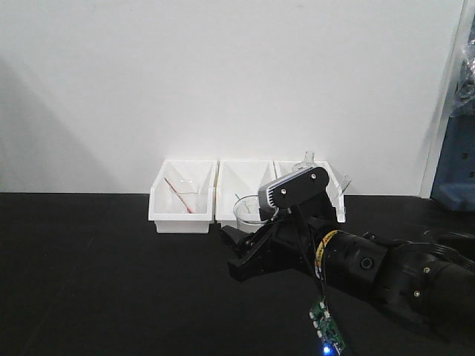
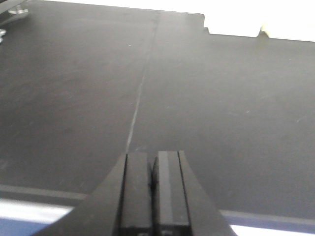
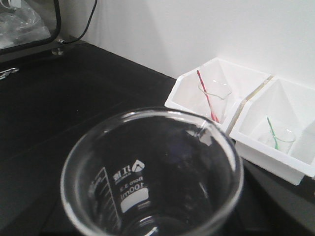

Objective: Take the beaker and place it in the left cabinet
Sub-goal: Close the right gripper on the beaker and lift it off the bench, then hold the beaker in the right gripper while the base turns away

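- The beaker point(image 1: 249, 211) is just in front of the middle white bin point(image 1: 225, 194), over the black table point(image 1: 111, 282).
- The right gripper point(image 1: 241, 251) sits against it, well above the table. Its fingers are hidden, so I cannot tell whether they grip.
- The left gripper point(image 2: 153, 189) has its fingers pressed together, with nothing between them.
- Thin glass is probably light, stiff, slippery and breakable, so it is best squeezed gently around the straight wall, below the flared rim.

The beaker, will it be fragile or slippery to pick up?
Likely fragile: the beaker is thin clear glass. Probably slippery, since its wall looks smooth and glossy. Probably light too: it appears empty.
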